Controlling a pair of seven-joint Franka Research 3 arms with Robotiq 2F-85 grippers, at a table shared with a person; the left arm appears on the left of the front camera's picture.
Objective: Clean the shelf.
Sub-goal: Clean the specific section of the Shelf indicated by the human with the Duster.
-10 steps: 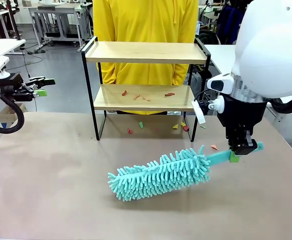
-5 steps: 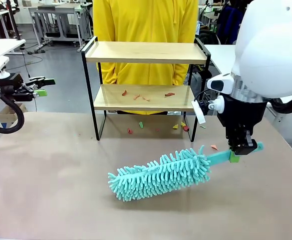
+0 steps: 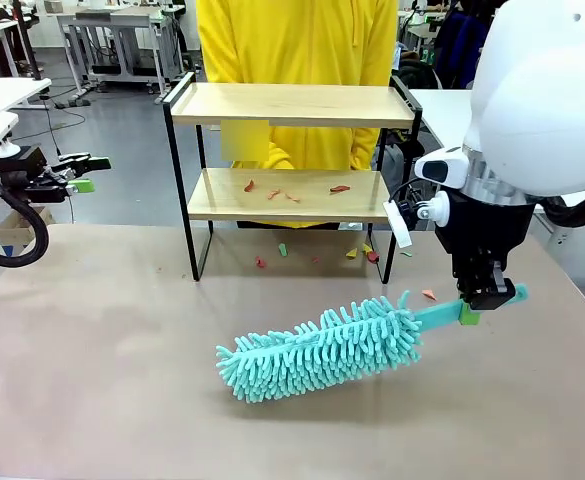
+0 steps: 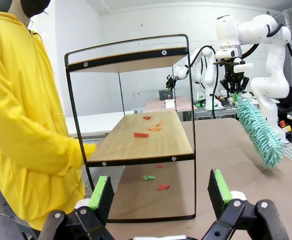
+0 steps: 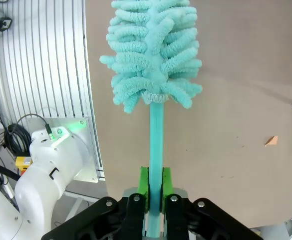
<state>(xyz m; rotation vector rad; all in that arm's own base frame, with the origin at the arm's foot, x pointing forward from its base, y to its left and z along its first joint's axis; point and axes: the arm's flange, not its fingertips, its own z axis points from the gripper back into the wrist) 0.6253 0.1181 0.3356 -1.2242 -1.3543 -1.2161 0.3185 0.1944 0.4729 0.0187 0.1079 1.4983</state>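
You have the shelf (image 3: pixel 292 105) standing on the tabletop (image 3: pixel 112 380), your right gripper (image 3: pixel 469 311) just in front and right of it clamped on the handle of the teal duster (image 3: pixel 317 350), and your left gripper (image 3: pixel 83 174) wide open, empty, well to its left

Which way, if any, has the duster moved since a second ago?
No: the duster has not shifted against the shelf, still lying in front of it.

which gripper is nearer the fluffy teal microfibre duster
Right. The right gripper is shut on the handle of the fluffy teal microfibre duster, low over the table's right side. The left gripper hangs open, far off to the duster's left.
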